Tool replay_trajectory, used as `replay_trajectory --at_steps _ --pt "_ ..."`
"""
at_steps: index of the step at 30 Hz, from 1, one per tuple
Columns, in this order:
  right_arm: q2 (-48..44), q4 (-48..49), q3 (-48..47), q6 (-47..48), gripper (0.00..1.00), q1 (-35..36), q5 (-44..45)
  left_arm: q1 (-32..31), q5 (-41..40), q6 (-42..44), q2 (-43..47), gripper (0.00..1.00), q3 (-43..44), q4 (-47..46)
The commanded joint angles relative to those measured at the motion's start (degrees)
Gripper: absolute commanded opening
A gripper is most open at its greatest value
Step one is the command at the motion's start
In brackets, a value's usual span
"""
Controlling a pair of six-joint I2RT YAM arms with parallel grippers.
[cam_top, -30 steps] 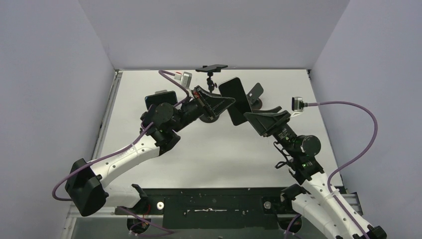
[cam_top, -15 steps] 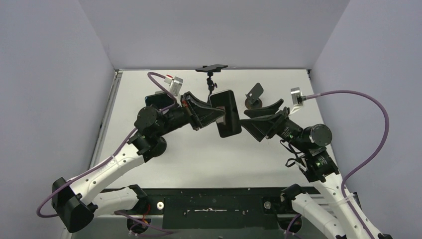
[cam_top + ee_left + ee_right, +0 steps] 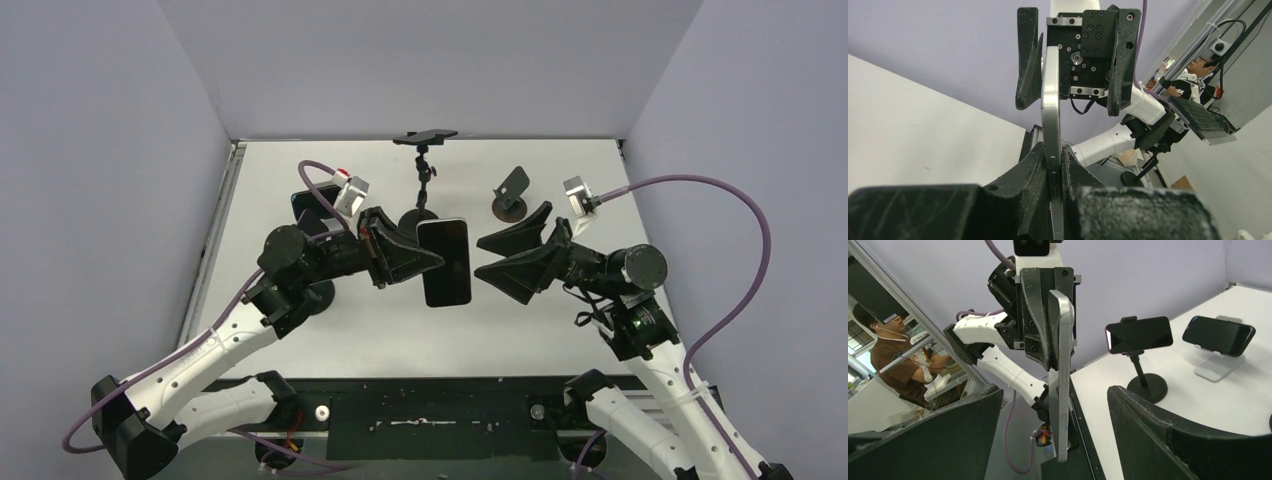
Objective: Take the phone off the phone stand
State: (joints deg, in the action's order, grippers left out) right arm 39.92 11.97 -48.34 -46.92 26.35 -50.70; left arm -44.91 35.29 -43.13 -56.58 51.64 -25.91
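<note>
The phone [image 3: 445,262], dark-screened with a silver rim, hangs in the air over the table's middle, and my left gripper [image 3: 425,262] is shut on its left edge. The left wrist view shows it edge-on [image 3: 1051,100], pinched between my left gripper's [image 3: 1053,150] black fingers. My right gripper [image 3: 479,258] faces it from the right, open, with its fingertips just short of the phone's free end [image 3: 1060,390] and a wide gap between them. The small black phone stand [image 3: 513,190] sits bare at the back right.
A second phone [image 3: 425,136] is clamped on a tall tripod stand with a round base [image 3: 418,215] at the back centre. A third phone [image 3: 315,205] rests on a white stand at the back left. The third phone and another on a black stand show in the right wrist view behind the held phone.
My left gripper carried the phone away from the stand, toward the near side and a little left. The right gripper followed it, swinging level with its jaws open just short of the phone's free end.
</note>
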Motion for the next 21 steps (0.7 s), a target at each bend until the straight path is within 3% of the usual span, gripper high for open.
replay_trajectory --at_steps 1,7,12,16,21 --pt "1.0 3.2 1.6 -0.9 0.77 0.5 -2.8 0.3 1.3 -3.9 -0.2 0.00 -1.7 -7.3" --pt "2.0 9.8 5.0 -5.6 0.73 0.6 -3.8 0.3 1.3 -3.9 0.1 0.00 -2.5 -7.0" --pt "2.6 16.6 8.0 -9.2 0.63 1.7 -3.4 0.3 1.2 -3.8 0.2 0.00 -2.7 -7.0" --pt "3.4 18.2 8.9 -9.7 0.52 3.7 -3.0 0.3 0.8 -4.2 0.2 0.00 -2.8 -8.1" --pt "4.9 18.3 9.0 -8.2 0.48 8.1 -1.9 0.4 0.5 -4.7 -0.2 0.00 -2.8 -9.5"
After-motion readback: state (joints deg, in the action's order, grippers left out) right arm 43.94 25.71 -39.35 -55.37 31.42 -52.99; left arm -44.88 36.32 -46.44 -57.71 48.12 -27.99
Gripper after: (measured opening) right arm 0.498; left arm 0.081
